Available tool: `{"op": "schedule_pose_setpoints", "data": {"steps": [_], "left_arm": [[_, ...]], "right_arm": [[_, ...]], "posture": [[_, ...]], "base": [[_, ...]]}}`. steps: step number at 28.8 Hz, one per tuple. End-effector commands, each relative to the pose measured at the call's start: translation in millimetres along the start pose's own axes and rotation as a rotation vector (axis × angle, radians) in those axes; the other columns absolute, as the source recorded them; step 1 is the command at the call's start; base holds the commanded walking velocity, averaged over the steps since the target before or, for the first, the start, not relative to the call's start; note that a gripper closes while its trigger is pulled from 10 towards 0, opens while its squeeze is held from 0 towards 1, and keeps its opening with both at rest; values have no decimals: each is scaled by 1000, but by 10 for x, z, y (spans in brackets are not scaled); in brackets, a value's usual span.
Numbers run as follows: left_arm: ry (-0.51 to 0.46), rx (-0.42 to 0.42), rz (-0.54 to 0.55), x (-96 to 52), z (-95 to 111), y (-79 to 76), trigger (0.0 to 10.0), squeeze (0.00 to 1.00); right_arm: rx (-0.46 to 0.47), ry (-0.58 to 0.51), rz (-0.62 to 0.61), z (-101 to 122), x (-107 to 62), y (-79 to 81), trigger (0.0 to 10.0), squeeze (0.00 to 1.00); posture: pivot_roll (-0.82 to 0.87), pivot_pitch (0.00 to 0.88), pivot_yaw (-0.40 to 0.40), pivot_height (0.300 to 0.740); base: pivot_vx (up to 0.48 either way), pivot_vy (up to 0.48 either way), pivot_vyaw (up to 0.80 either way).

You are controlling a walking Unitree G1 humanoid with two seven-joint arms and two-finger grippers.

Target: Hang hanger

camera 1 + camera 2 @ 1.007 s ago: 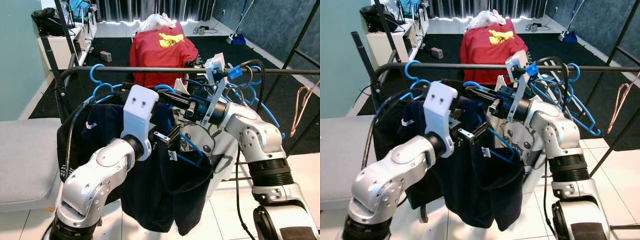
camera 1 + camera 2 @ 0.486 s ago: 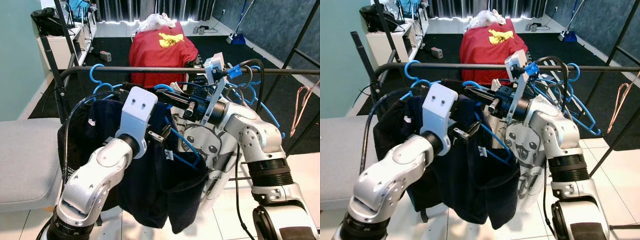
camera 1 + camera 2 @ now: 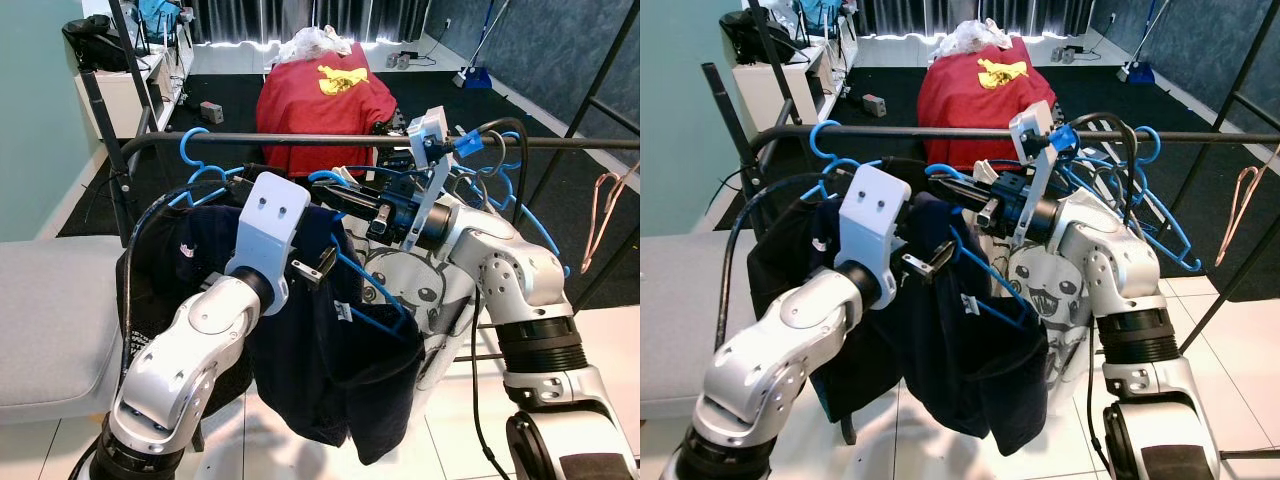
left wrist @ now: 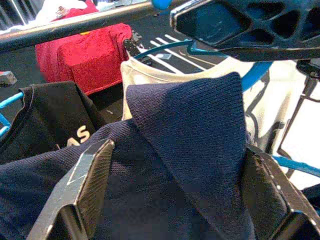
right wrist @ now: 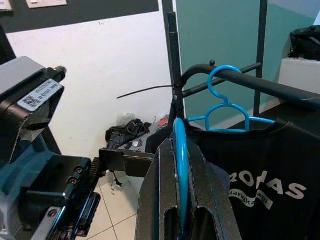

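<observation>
Two arms meet just below the black rail [image 3: 330, 141] in the head views. The right gripper [image 3: 335, 192] reaches toward the robot's left with its fingers pressed together on the hook of a blue hanger [image 3: 375, 295], which carries a navy shirt [image 3: 330, 370]. The hook sits just under the rail, not over it. From the gripper, the hanger's blue arm slopes down toward the robot's right, so its long axis runs roughly along the rail but tilted. The left gripper [image 3: 318, 270] sits lower, against the shirt's collar, with its fingers spread around the cloth. Behind hang a black shirt [image 3: 165, 260] and a white printed shirt [image 3: 425, 300] on other blue hangers, and a red cloth [image 3: 320, 100] lies farther back.

In the left wrist view, the two fingers [image 4: 85, 185] stand wide apart with the navy collar [image 4: 195, 130] between them; whether they press it, I cannot tell.

In the right wrist view, the fingers [image 5: 160, 200] are clamped on the thin blue hook [image 5: 181, 165], which runs straight out between them toward the rail [image 5: 260, 85].
</observation>
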State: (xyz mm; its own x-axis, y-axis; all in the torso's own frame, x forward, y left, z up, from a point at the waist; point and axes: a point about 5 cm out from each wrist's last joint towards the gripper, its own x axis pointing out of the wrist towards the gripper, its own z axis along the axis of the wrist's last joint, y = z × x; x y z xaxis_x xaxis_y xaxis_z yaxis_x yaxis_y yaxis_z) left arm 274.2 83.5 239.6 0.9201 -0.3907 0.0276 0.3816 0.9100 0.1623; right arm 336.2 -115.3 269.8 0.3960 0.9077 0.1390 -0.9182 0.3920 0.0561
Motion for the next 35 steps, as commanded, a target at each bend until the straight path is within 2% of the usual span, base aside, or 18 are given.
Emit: {"op": "schedule_pose_setpoints", "data": {"steps": [1,3,4,5,14,20,21,22,23,25,26,27,28,29,34,35], "left_arm": [[27,14,14,-4,-56,41,0,490],[30,14,13,-4,-61,40,0,471],[38,12,11,-4,-68,35,0,306],[47,16,17,-5,-77,35,0,0],[57,22,-8,-14,-107,21,0,0],[51,31,17,-16,-87,109,0,0],[49,44,33,-19,-65,190,0,0],[49,44,33,-19,-65,190,0,0],[45,66,56,-23,-31,304,0,0],[45,66,56,-23,-31,304,0,0],[39,90,94,-31,8,453,0,0],[39,90,94,-31,8,453,0,0],[35,153,191,-62,86,783,0,0],[36,181,231,-82,118,910,0,0],[44,249,302,-141,186,1158,0,0],[44,249,302,-141,186,1158,0,0]], "right_arm": [[-28,-25,42,91,12,60,0,0],[-28,-24,43,92,12,60,0,0],[-29,-24,45,97,13,63,0,0],[-28,-24,47,101,14,65,0,0],[-26,-18,60,110,12,79,0,0],[-18,10,90,70,-15,117,0,0],[-10,35,119,32,-48,148,0,0],[-10,35,119,32,-48,148,0,0],[2,67,154,-11,-97,186,0,0],[2,67,154,-11,-97,186,0,0],[15,103,192,-57,-165,225,0,0],[15,103,192,-57,-165,225,0,0],[48,168,242,-129,-312,284,0,0],[64,186,251,-148,-367,303,0,0],[102,220,267,-184,-510,373,0,0],[102,220,267,-184,-510,373,0,0]], "posture": [[-11,22,-26,740],[-11,22,-26,740],[-12,22,-26,740],[-11,23,-27,740],[-14,24,-30,740],[-12,23,-33,740],[-11,24,-37,740],[-11,24,-37,740],[-10,24,-38,740],[-10,24,-38,740],[-10,24,-38,740],[-10,24,-38,740],[-15,23,-33,740],[-15,23,-33,740],[-15,22,-30,740],[-15,22,-30,740]], "base": [[0,0,0],[0,0,0],[0,0,0],[0,0,0],[0,0,0],[0,0,0],[0,0,0],[0,0,0],[0,0,0],[0,0,0],[0,0,0],[0,0,0],[0,0,0],[0,0,0],[0,0,0],[0,0,0]]}}
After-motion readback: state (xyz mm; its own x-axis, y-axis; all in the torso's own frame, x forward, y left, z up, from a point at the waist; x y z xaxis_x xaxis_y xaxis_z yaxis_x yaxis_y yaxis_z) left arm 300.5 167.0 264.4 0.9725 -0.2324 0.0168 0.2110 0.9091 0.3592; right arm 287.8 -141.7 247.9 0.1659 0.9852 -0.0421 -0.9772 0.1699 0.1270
